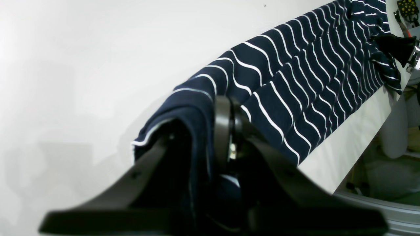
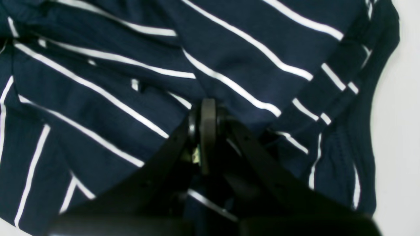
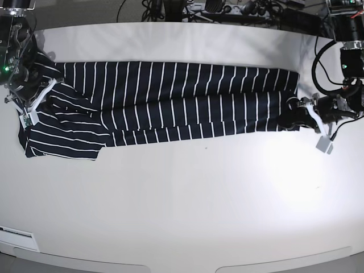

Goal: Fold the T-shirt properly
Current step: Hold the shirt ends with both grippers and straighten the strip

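Observation:
The T-shirt (image 3: 170, 96), dark navy with thin white stripes, lies stretched in a long folded band across the far half of the white table (image 3: 182, 199). A sleeve spreads out at its left end (image 3: 62, 136). My left gripper (image 3: 291, 112) is shut on the band's right end; in the left wrist view its fingertips (image 1: 226, 131) pinch a bunched edge of the T-shirt (image 1: 295, 75). My right gripper (image 3: 35, 91) sits on the left end, shut on a fold of the T-shirt (image 2: 98, 98) at its fingertips (image 2: 204, 121). It also shows far off as the right gripper (image 1: 393, 46).
Cables (image 3: 227, 8) and equipment crowd the table's far edge. The table's edge (image 1: 344, 157) runs close beside the shirt in the left wrist view. A white label (image 3: 17, 233) sits at the front left corner.

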### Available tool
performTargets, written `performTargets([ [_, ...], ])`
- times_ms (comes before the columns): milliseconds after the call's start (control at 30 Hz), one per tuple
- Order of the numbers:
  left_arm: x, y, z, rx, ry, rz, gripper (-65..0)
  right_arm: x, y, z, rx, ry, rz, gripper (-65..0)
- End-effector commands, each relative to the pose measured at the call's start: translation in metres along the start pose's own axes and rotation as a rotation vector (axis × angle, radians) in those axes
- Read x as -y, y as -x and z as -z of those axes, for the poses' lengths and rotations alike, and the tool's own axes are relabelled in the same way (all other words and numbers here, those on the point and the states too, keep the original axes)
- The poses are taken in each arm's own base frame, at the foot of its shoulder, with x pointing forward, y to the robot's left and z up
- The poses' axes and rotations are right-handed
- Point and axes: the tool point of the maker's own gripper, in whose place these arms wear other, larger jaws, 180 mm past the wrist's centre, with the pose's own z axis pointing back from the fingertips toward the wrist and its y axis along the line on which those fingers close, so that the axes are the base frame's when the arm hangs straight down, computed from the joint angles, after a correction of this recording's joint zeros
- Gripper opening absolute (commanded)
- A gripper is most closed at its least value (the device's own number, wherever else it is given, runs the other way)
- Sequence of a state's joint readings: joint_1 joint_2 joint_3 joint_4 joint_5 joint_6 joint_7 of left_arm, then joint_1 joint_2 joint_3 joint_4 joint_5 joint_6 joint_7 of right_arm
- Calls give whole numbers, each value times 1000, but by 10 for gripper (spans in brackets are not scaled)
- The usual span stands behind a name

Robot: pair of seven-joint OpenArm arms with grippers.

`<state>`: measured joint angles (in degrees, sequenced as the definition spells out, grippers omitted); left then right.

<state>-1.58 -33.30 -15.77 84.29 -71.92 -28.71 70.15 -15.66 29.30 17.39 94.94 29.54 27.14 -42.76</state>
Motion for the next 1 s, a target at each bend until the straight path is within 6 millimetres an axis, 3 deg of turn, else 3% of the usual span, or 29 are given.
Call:
performTargets([
  [0, 1, -16, -8, 38, -4, 31, -650, 10, -19, -6, 53, 24, -15, -650],
  [233, 1, -16, -8, 36, -7, 32, -650, 20, -58, -15, 137, 55, -53, -650],
  [400, 1, -16, -8, 37, -6, 32, -650, 23, -69, -15, 157, 61, -55, -650],
  [600, 2, -17, -8, 41, 1, 30, -650, 20, -57, -9, 136, 42, -38, -650],
  [767, 7, -20, -8, 56, 27, 22, -650, 24, -28, 8, 83, 19, 30, -650],
  [967, 25, -31, -11, 119, 133, -12, -650, 25, -13, 10, 19, 17, 42, -650],
])
